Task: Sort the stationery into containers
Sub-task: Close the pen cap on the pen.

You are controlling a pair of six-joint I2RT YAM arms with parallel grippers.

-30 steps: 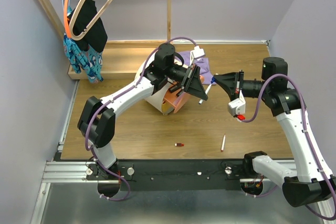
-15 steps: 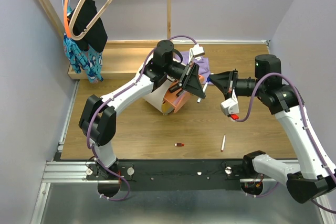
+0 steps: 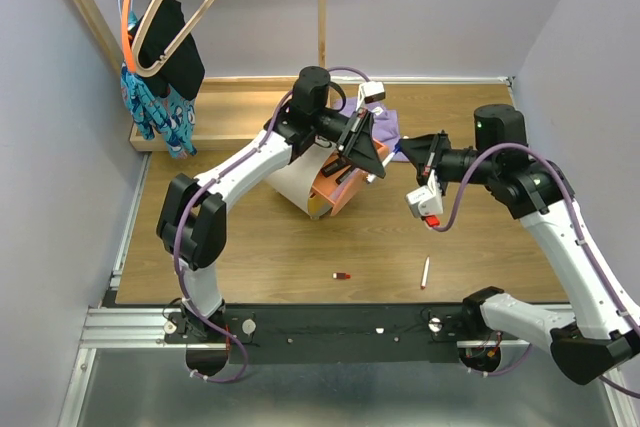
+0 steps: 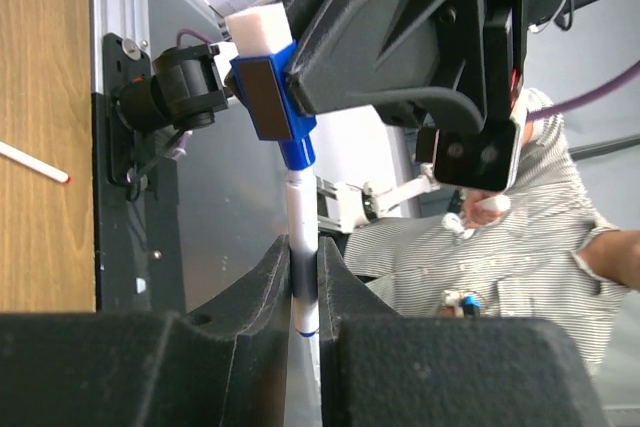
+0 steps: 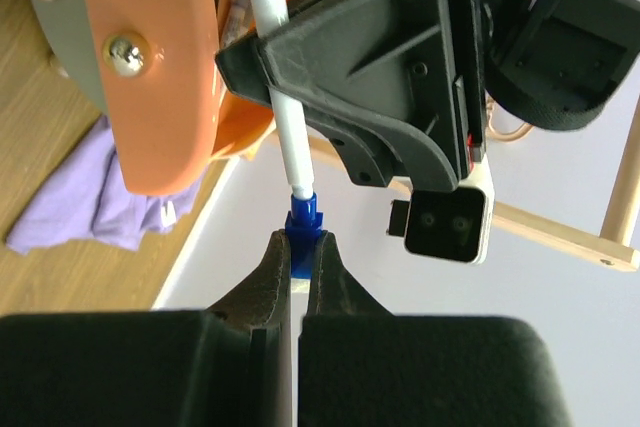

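Over wooden table point(image 3: 250, 247), left tool point(image 4: 303, 259) and right tool point(image 5: 299, 247) clamping one white pen point(image 5: 287, 117)

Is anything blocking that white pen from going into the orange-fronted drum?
Nothing visible does. The pen, clamped by both the left gripper and the right gripper, hangs close beside the orange face of the drum.

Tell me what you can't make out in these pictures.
Top view: the container is partly covered by the left arm, its opening still in view.
Top view: the red item near the front edge is too small to identify.
Right wrist view: the pen, held by the right gripper, runs off the top edge.
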